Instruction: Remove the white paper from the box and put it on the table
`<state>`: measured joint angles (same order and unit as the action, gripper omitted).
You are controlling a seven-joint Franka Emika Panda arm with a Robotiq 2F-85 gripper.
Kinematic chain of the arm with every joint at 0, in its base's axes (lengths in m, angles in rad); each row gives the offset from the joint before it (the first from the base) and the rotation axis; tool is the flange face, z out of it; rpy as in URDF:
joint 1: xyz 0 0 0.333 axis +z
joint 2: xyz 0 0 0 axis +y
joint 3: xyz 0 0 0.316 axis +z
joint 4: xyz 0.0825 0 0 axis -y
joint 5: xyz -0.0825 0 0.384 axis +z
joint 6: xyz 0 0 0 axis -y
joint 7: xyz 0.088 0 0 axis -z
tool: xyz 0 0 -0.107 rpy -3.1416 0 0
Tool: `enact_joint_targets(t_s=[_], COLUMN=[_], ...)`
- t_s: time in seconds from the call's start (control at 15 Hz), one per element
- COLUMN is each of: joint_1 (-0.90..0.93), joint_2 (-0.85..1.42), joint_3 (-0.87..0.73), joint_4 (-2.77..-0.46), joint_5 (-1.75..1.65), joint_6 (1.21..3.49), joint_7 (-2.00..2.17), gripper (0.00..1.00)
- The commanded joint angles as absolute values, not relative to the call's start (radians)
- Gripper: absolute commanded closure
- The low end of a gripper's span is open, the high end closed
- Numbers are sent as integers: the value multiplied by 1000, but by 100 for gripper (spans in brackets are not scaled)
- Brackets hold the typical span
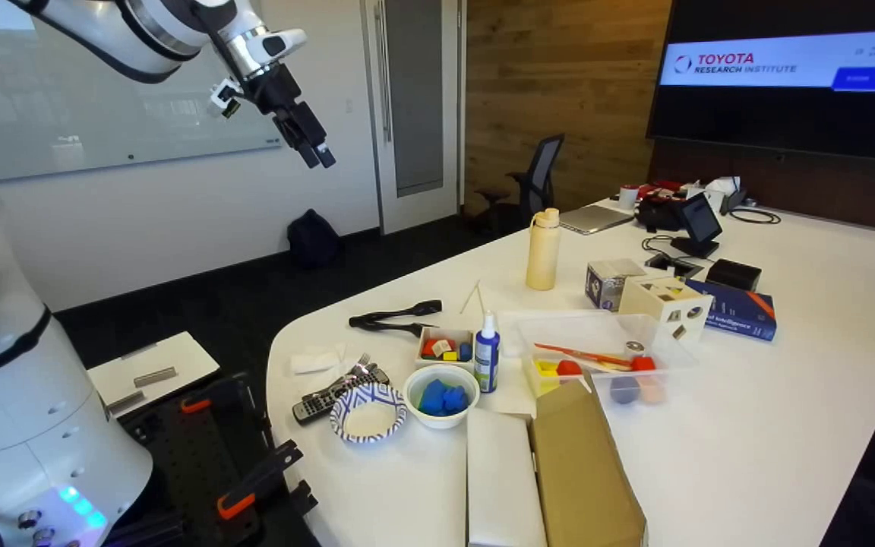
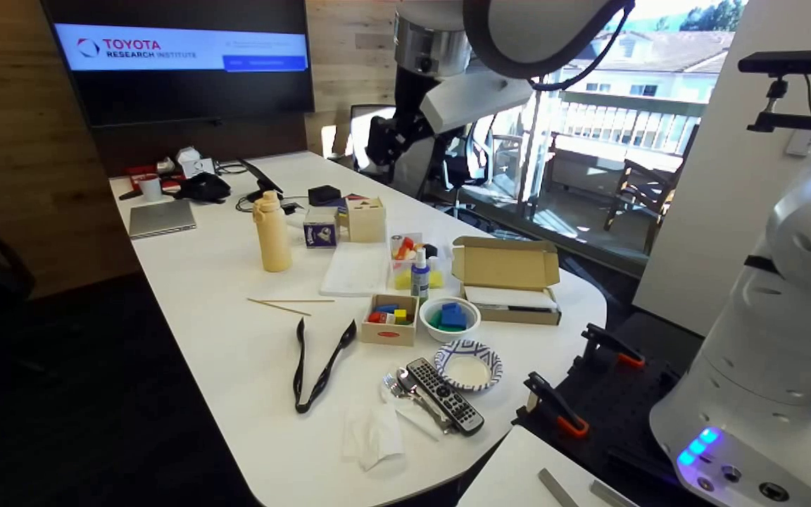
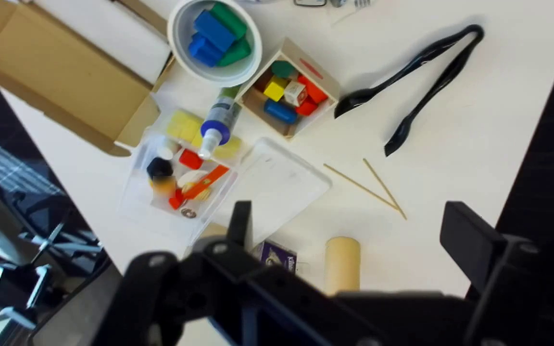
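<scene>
- Hanging well clear of the table (image 2: pixel 215 303), the gripper (image 3: pixel 349 221) tilts downward, its fingers (image 3: pixel 472 245) spread wide apart in the wrist view.
- The paper (image 2: pixel 507 296) lies flat inside the box (image 2: pixel 518 317), white face up, in all three views.
- The box rests on the table, its lid (image 1: pixel 585 463) swung open with the brown inner side showing; in an exterior view the frame cuts off its near end.
- Just beside the box stands the bowl (image 1: pixel 437 418), holding blue and green blocks (image 3: pixel 214 31).
- The patterned bowl (image 2: pixel 469 371) sits near it, with the remote (image 2: pixel 448 396) just beside; whether those two touch, I cannot tell.
- A fork (image 2: pixel 393 386) and a spoon (image 2: pixel 406 379) lie along the remote, near a crumpled tissue (image 2: pixel 377 436).
- The crate (image 2: pixel 388 334), near the bowl, holds more blocks: red, yellow, blue.
- The spray bottle (image 2: pixel 420 278) stands upright between the bowl and the clear tub (image 1: pixel 597 330) of coloured pieces.
- A white panel (image 3: pixel 282 187) lies flat just beside the tub.
- The tongs (image 3: pixel 416 61) lie splayed, near two sticks (image 3: pixel 397 208) meeting at one end.
- The flask (image 2: pixel 275 236) stands upright near the Kleenex box (image 2: pixel 320 234).
- Farther off lies the laptop (image 2: pixel 162 218), folded.
</scene>
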<state>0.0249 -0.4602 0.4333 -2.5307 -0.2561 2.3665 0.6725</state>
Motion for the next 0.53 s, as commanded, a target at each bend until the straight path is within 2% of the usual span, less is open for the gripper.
enact_joint_targets(t_s=[0.0,0.4,0.47], joint_1=[-55,-209,-280], joint_2=[-426,-207,-157], joint_3=[459,305,311], joint_4=[-2580,-2640,-2633], joint_5=[-487,-961,-1018], joint_6=[2427,2603,2657], joint_7=[721,773,762], gripper=[0,0,0])
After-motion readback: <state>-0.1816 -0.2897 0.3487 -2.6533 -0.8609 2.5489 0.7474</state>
